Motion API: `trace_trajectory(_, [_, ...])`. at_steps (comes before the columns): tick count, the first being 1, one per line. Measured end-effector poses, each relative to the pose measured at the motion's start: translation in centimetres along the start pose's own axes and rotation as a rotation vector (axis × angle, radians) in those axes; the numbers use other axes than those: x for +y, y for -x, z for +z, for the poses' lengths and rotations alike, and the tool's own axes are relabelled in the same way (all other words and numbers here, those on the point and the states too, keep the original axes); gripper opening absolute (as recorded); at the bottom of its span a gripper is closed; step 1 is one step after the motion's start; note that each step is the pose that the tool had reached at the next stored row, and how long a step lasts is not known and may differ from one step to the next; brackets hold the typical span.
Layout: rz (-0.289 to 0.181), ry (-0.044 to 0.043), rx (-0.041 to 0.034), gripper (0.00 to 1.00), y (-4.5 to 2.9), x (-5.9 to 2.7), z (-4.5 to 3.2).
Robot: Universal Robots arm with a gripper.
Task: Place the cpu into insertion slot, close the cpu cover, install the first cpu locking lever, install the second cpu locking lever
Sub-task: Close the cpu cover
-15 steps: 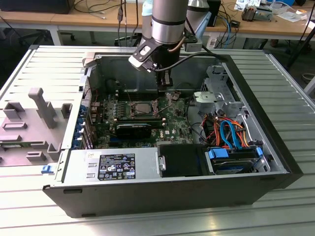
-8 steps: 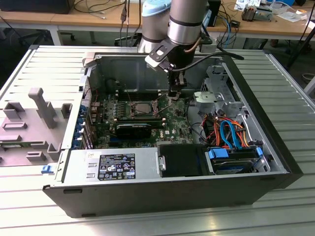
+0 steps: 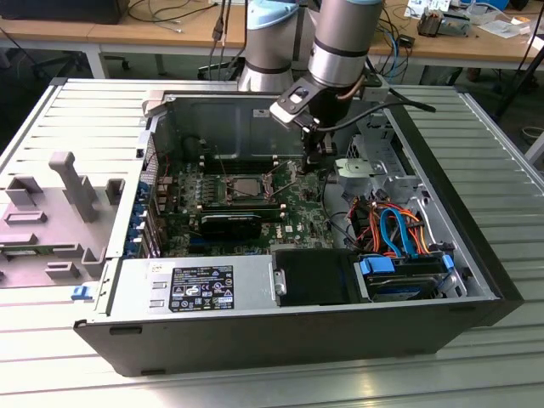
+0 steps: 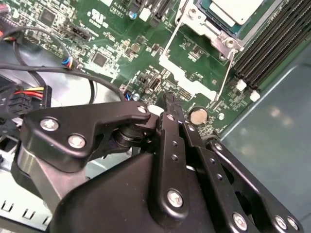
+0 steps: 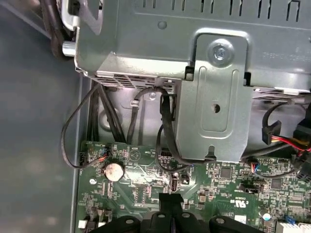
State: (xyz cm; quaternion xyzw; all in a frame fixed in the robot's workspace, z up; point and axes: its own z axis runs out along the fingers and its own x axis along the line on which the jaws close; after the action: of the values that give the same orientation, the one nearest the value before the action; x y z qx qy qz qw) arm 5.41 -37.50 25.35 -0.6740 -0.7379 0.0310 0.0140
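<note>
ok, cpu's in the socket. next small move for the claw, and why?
Probably ease the claw toward the free end of the thin lever beside the socket: the cpu sits inside, and the shut claw hangs over the board just short of that lever.

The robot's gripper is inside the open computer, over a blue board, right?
Not quite: the gripper is inside the open computer case, but the motherboard under it is green, not blue. The second wrist view shows this plainly.
</note>
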Motion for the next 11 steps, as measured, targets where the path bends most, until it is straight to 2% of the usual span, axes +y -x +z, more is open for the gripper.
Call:
trace_trajectory(1, [0.000, 0.0006, 0.0063, 0.11, -0.05, 0.01, 0.10])
trace_trajectory(2, [-0.001, 0.0010, 0.0095, 0.11, -0.08, 0.02, 0.21])
trace_trajectory(6, [-0.001, 0.0017, 0.0182, 0.11, -0.29, -0.22, 0.58])
trace_trajectory(8, [-0.002, 0.0024, 0.0264, 0.11, -0.35, -0.51, 0.67])
trace_trajectory(9, [-0.002, 0.0033, 0.0350, 0.11, -0.40, -0.86, 0.76])
trace_trajectory(11, [-0.002, 0.0036, 0.0383, 0.11, -0.45, -1.46, 0.93])
